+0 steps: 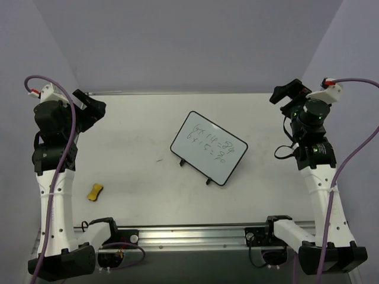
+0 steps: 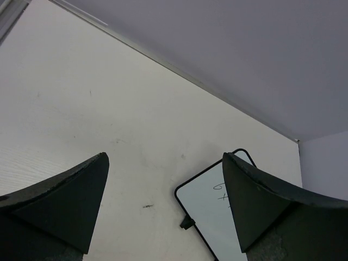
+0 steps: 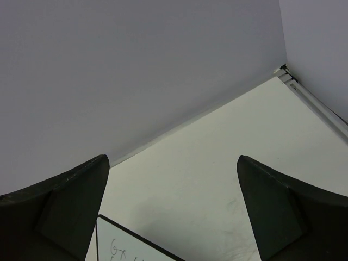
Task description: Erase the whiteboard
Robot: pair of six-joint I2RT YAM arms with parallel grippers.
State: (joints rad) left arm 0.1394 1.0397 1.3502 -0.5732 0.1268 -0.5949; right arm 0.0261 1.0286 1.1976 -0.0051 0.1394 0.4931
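The whiteboard (image 1: 208, 148) lies flat and turned at an angle in the middle of the table, black-framed, with two lines of green handwriting on it. Its corner also shows in the left wrist view (image 2: 209, 209) and the right wrist view (image 3: 117, 244). My left gripper (image 1: 92, 109) is raised at the far left, open and empty, well away from the board. My right gripper (image 1: 287, 94) hangs at the far right, open and empty too. In the wrist views, the left gripper (image 2: 166, 163) and the right gripper (image 3: 173, 163) hold nothing between their jaws.
A small yellow eraser block (image 1: 95, 191) lies on the table near the left arm, at the front left. A metal rail (image 1: 195, 234) runs along the near edge between the arm bases. Grey walls enclose the table at the back and sides.
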